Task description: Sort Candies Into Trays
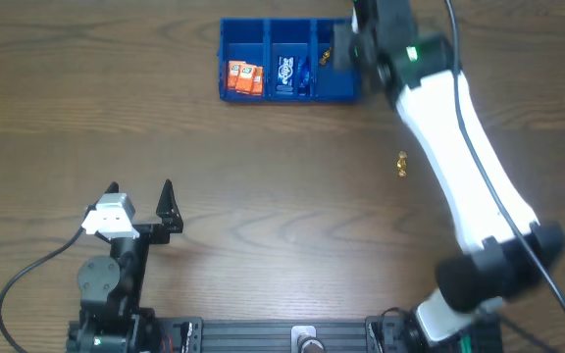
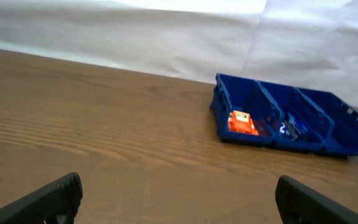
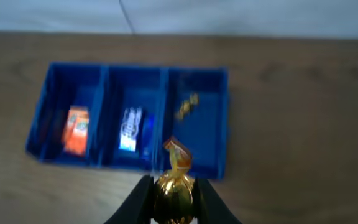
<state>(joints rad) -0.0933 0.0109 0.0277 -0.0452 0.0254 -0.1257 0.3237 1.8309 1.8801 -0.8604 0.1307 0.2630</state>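
Note:
A blue three-compartment tray (image 1: 230, 59) sits at the far middle of the table. Its left bin holds orange candies (image 1: 244, 77), the middle bin blue-wrapped candies (image 1: 289, 71), the right bin a gold candy (image 1: 325, 56). My right gripper (image 3: 174, 193) is raised near the tray's right bin and is shut on a gold-wrapped candy (image 3: 175, 185). In the right wrist view the tray (image 3: 224, 118) lies beyond the held candy, with a gold candy (image 3: 187, 106) in its right bin. Another gold candy (image 1: 401, 165) lies loose on the table. My left gripper (image 1: 141, 192) rests open near the front left, nothing between its fingers.
The wooden table (image 1: 263, 196) stretches between the tray and the arm bases. A white wall or sheet (image 2: 166, 31) stands behind the table's far edge. The right arm's white link (image 1: 459, 147) crosses the table's right side.

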